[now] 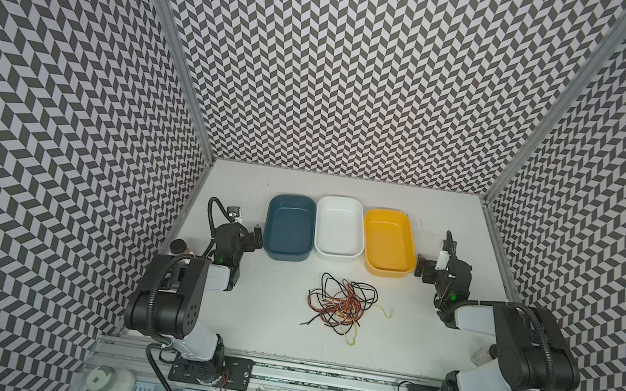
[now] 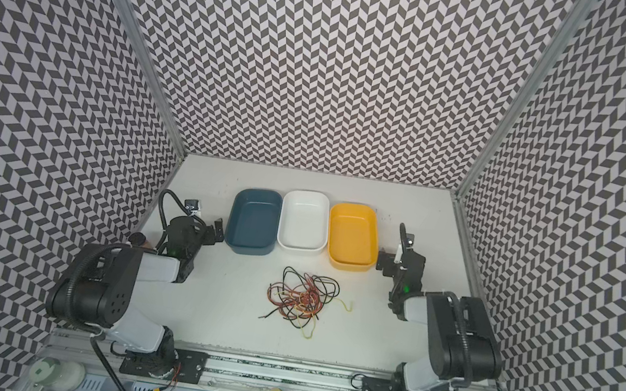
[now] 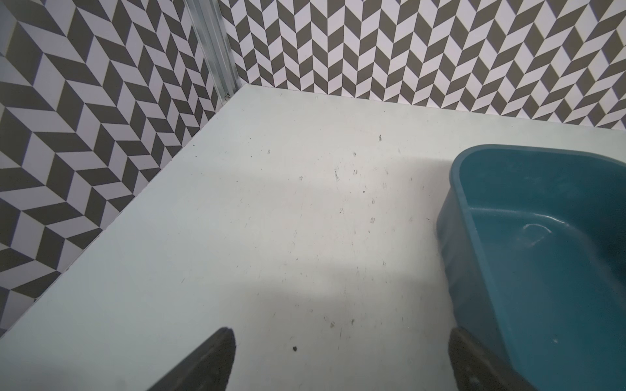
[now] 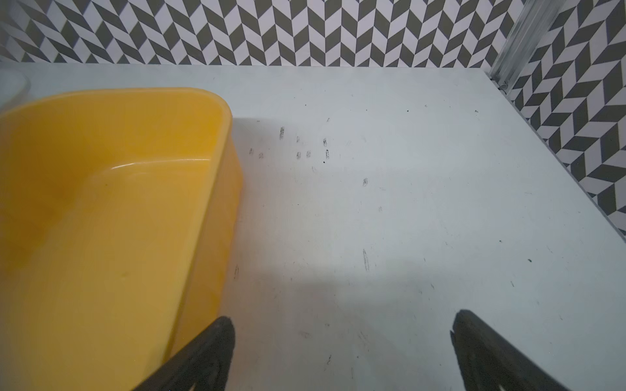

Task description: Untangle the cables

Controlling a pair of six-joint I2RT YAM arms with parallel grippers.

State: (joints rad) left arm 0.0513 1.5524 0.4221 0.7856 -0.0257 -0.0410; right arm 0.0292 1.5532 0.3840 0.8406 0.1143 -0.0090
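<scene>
- The cables (image 1: 340,308) lie in one loose knot of black, orange-red and pale yellow strands on the white surface (image 1: 267,324). They sit in front of the white tray (image 1: 340,228) and well apart from both arms.
- The left jaws are spread wide and empty, low beside the blue tray (image 1: 290,226). In the left wrist view one jaw tip is nearly against the tray's wall.
- The right jaws are also spread wide and empty, just beside the yellow tray (image 1: 390,244).
- Nothing looks sorted yet, since all three trays are bare.
- Swinging either arm toward the knot from here could clip a tray and shove the row out of line.
- The strands are thin and flat on the surface, so a shallow pinch may slip off, while a deep one may scrape the surface.
- Closing on the dense middle would likely catch several colours at once, so that a pull drags or tightens the whole knot.
- The loose ends at the edge, like the pale yellow one (image 1: 386,310), look safer.
- Both arms reaching the middle together risk bumping each other.
</scene>
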